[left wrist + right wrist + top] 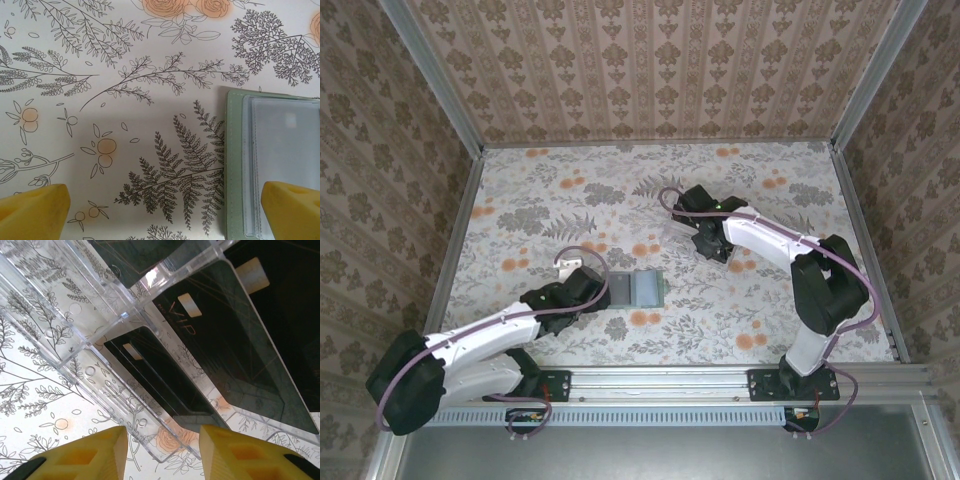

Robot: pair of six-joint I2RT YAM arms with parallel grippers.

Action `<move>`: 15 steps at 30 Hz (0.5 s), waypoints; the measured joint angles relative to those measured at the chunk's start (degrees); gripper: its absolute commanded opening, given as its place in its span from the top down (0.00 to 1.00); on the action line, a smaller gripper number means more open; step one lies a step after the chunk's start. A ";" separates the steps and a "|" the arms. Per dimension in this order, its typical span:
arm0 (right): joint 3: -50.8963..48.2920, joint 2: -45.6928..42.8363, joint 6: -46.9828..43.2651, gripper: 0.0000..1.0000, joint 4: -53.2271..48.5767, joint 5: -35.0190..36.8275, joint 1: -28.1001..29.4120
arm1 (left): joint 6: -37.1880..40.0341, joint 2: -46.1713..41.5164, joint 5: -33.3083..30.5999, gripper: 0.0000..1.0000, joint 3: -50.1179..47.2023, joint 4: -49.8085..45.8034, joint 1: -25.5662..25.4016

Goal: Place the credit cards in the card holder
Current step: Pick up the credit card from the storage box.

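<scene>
The card holder (646,290) lies flat at mid table, grey-green with a clear inner sleeve. My left gripper (607,291) is just left of it and low over the cloth. In the left wrist view the card holder (235,165) fills the right side and my left gripper (162,215) is open wide, its right finger (292,207) over the holder's sleeve. Black credit cards (165,385) stand in slots of a clear plastic tray (100,375). My right gripper (162,452) is open, its fingers either side of the tray's near corner and a card's lower corner, gripping nothing.
The clear tray (678,228) sits at centre right under my right gripper (700,238). Metal rails and patterned walls bound the floral tablecloth (550,200) on three sides. The arm bases are bolted along the near edge.
</scene>
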 measured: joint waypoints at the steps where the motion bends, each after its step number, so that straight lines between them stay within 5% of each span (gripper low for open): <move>1: 0.07 0.07 0.00 0.59 0.02 0.00 0.07 | 0.00 0.11 0.04 0.00 0.04 0.04 0.00; 15: 0.07 3.21 0.04 0.68 0.04 -0.07 0.39 | 0.00 0.15 0.31 0.00 0.15 0.26 0.33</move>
